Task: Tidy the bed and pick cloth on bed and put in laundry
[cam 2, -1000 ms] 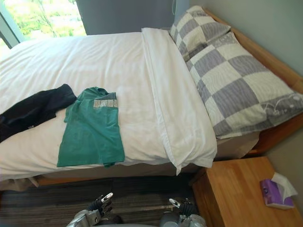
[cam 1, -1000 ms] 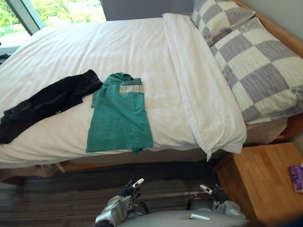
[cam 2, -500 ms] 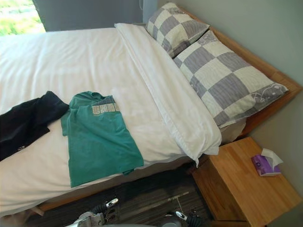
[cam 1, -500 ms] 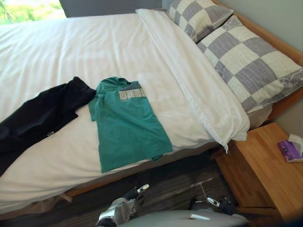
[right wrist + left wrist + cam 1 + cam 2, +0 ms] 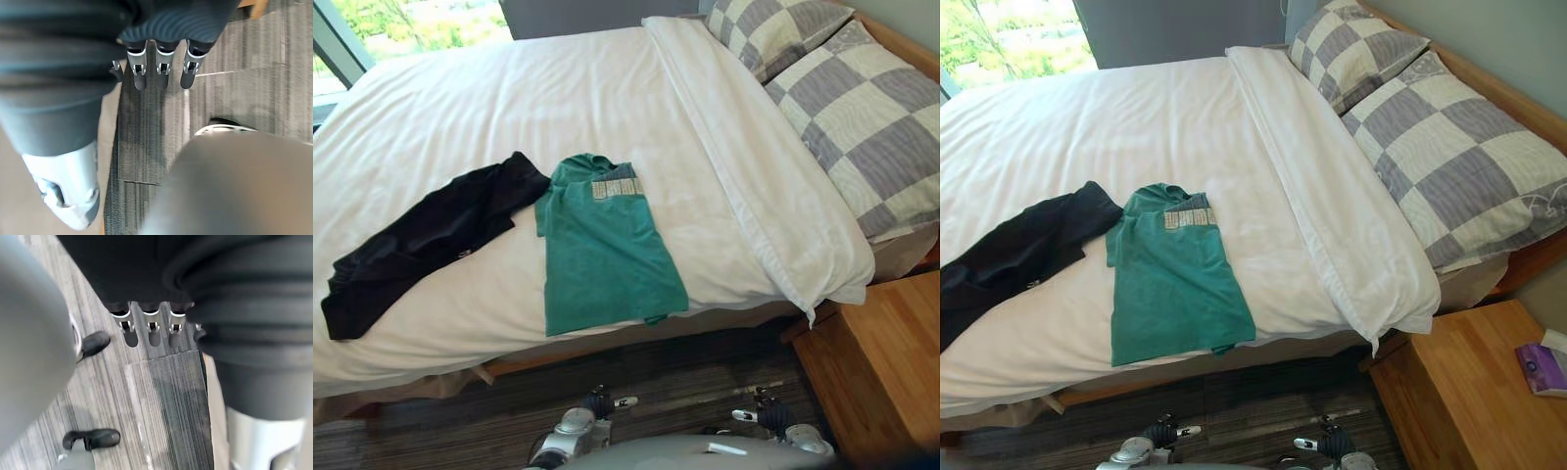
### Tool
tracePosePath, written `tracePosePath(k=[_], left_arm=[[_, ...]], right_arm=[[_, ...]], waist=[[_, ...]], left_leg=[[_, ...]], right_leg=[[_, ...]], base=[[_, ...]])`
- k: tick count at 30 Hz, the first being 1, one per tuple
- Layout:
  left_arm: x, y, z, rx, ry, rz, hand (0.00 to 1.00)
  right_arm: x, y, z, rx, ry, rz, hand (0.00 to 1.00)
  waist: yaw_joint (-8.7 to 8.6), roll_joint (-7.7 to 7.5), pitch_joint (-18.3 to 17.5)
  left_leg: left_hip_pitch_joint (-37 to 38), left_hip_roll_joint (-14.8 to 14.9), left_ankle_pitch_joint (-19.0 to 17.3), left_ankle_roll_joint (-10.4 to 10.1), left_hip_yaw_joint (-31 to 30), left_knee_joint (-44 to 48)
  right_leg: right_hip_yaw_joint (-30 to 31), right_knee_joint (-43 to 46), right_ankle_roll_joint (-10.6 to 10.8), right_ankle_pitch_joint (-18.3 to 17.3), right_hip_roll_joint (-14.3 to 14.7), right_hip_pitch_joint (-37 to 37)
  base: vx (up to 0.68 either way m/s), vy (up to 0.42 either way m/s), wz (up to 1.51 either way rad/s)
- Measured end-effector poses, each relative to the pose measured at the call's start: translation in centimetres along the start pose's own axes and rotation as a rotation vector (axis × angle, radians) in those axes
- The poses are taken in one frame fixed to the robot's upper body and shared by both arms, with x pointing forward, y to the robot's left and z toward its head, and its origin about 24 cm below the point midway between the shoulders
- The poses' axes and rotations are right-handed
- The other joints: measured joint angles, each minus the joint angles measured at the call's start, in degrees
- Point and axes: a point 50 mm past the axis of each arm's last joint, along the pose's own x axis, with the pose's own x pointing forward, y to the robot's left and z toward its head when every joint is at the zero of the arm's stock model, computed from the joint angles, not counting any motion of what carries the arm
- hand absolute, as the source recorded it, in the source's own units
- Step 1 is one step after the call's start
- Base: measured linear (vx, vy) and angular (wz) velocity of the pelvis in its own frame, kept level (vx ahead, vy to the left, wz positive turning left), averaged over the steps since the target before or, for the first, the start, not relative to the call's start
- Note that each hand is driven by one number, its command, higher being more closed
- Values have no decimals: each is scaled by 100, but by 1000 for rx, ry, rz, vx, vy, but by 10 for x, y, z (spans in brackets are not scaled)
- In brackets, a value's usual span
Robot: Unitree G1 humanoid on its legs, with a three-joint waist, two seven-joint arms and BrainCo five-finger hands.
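Both hands low at the front, over the striped grey carpet (image 5: 705,367), short of the bed (image 5: 724,318) and well apart from both garments. For the left hand (image 5: 602,402): fingers (image 5: 151,322) straight, side by side, pointing at the floor, nothing held. Same for the right hand (image 5: 766,417): fingers (image 5: 164,68) straight and loose, empty.

Task cloth all on the bed, on top of the white duvet (image 5: 509,108):
- Near the front edge, the green T-shirt (image 5: 607,250), spread flat, collar away from the robot, hem right at the edge with one corner hanging slightly over.
- To the robot's left of it, the black garment (image 5: 431,235), crumpled, one end touching the T-shirt's sleeve, the other trailing toward the left front edge.

Duvet otherwise smooth, with a folded-back band (image 5: 754,166) along the pillow side.

At the right-hand end, two grey-and-cream checked pillows (image 5: 871,137), one beside the other, against the wooden frame.

On the floor at the right, just beside the bed corner, a wooden nightstand (image 5: 1449,392), with a purple tissue pack (image 5: 1540,368) on its far right part.

Past the far left corner of the bed, a window (image 5: 411,20) with greenery outside.
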Motion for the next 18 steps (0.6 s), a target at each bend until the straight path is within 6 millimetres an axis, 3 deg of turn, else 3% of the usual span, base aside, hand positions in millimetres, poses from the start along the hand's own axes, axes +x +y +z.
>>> tracePosePath(k=[2,5,6,7,8,10,12,14,16,18], left_arm=[[0,3,4,-17,-19,11,0],[-1,15,6,-61,-41,40,0],[-1,19,9,-77,-58,48,0],[0,18,16,-95,-82,44,0],[1,14,20,-117,-99,31,0],[1,-9,28,-190,-139,-31,0],[1,-23,30,-231,-146,-70,0],[1,-33,32,-228,-153,-100,0],[1,-36,32,-189,-154,-119,0],[2,-29,34,-248,-162,-76,0]], right_arm=[[2,-4,5,16,3,-23,0],[2,-8,5,64,-2,-78,0],[3,-11,13,91,-26,-113,0],[4,-21,20,99,-45,-165,0],[3,-25,22,102,-55,-190,0],[-2,-50,29,64,-84,-282,0],[-4,-59,29,41,-84,-311,0],[-5,-59,26,47,-76,-317,0],[-5,-53,20,91,-76,-306,0],[-3,-39,13,175,-72,-280,0]], waist=[[-21,2,112],[-52,-66,240],[-95,-284,258],[-259,-413,351],[-253,-377,360],[-277,-211,361],[-292,-194,358],[-296,-146,333],[-312,-58,289],[-202,-2,261]], left_leg=[[-311,89,-115,29,49,403],[-630,32,-108,20,87,712],[-858,-93,-56,-112,48,1050],[-1178,-81,-211,122,-116,1617],[-1324,86,-363,232,-119,1906],[-1460,792,-390,39,-306,2054],[-1377,1233,-272,-153,-465,1914],[-1205,1391,-116,-421,-606,1694],[-1153,1320,7,-637,-1077,1516],[-713,1017,81,-943,-1218,962]], right_leg=[[-33,415,16,-139,-131,-325],[-2,1736,-73,-736,-501,-1155],[112,2301,-148,-1036,-821,-1489],[153,2714,-206,-1254,-1126,-1708],[224,2909,-220,-1343,-1205,-1816],[413,3539,-46,-1536,-1388,-2234],[515,3937,201,-1686,-1493,-2380],[416,3958,282,-1697,-1514,-2242],[130,3634,476,-1532,-1478,-1903],[-114,2704,676,-942,-1354,-1285]], base=[[-107,49,4],[-108,-32,7],[-124,-153,25],[-145,-155,28],[-135,-132,24],[-101,-25,0],[-18,36,10],[35,154,26],[55,356,41],[51,481,13]])
